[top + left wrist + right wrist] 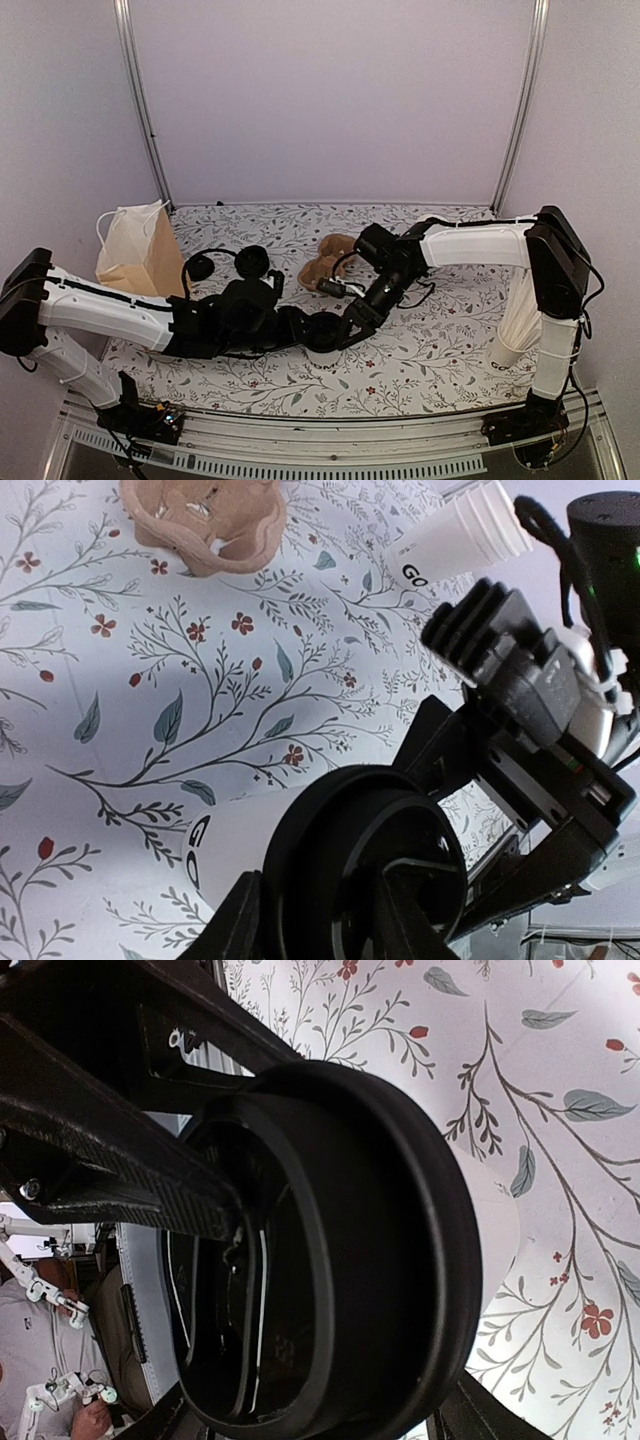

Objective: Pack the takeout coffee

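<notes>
- Writing: black letters "GO" sit low on the white wall of the takeout coffee (365, 870). The same "GO" shows on the outermost cup of the stack of lidless white cups (460, 540). I can read no other text.
- The takeout coffee is a small white paper cup with a round black plastic lid that has a raised rim. It sits near the middle of the bench (430, 360), toward the near edge, where the two arms meet.
- Left tool (320, 930): it reaches in from the left, set narrow, with one finger on top of the lid and the other outside its rim, holding it.
- Right tool (348, 325): it reaches in from the right, its fingers set wider on either side of the lid's rim. I cannot tell whether they press on it.
- Edges: the floral bench cover ends at a metal rail (330, 425) on the near side and at the wall on the far side.
- Open room: bare patterned surface runs from the coffee rightward to the cup stack at the right edge.
- Far left: a paper bag (140, 255) stands open, with two loose black lids (200, 266) (251, 261) just to its right.
- A brown pulp cup carrier (325, 262) lies just beyond the coffee.
</notes>
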`<state>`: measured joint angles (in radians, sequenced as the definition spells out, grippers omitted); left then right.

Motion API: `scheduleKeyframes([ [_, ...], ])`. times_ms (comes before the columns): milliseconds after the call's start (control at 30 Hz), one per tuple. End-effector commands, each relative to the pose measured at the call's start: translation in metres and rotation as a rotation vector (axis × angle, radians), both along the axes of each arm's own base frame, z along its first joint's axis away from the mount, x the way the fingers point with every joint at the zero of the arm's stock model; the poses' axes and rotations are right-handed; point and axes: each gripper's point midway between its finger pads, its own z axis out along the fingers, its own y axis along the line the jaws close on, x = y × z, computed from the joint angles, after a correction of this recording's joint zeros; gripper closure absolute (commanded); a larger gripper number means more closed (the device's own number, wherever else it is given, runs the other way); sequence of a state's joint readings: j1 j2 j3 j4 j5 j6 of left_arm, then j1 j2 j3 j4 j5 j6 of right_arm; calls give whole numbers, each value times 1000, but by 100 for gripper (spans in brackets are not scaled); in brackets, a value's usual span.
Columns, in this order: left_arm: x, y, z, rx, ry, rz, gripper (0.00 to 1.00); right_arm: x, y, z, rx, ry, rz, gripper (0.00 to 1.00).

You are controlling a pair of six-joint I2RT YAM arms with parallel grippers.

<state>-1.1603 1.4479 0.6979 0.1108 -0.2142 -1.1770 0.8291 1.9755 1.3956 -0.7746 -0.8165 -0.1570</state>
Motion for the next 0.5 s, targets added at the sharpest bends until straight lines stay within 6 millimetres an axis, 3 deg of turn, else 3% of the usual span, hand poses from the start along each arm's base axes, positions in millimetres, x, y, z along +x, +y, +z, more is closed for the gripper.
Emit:
scheduleKeyframes([
  [0, -18, 18, -49, 166, 70, -69, 72, 35, -32, -73, -254, -236, 5, 35],
  [167, 1, 0, -6, 157, -107, -116, 67, 17, -10, 16, 53, -296, 103, 32],
  [233, 8, -7, 9, 167, -162, -130, 65, 14, -6, 40, 117, -313, 121, 31],
  [333, 15, -18, 31, 164, -228, -153, 61, 11, -3, 62, 173, -331, 136, 30],
  [467, 22, -23, 52, 155, -282, -144, 53, 14, -1, 72, 188, -353, 135, 30],
])
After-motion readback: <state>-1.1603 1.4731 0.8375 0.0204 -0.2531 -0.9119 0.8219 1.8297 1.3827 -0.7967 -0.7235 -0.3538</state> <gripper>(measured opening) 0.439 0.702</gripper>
